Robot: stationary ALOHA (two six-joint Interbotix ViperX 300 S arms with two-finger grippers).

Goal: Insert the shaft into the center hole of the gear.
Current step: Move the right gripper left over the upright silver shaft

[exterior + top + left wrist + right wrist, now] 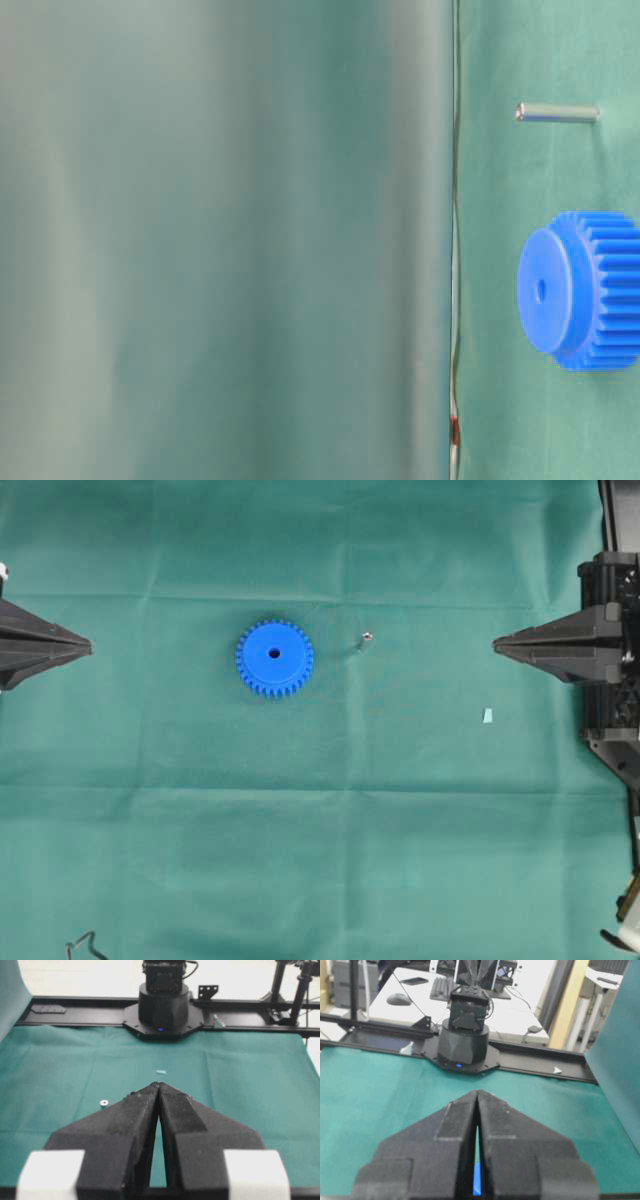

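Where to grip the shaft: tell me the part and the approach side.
Probably grip the shaft by its upper half, from above. It stands upright on the cloth, apart from the gear, so its sides are free. The right gripper, now shut, is nearer and must open first.

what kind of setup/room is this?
Likely a robotics lab bench: a green cloth-covered table on a black rail frame, with an opposing black arm base, and behind it office desks holding a keyboard and mouse.
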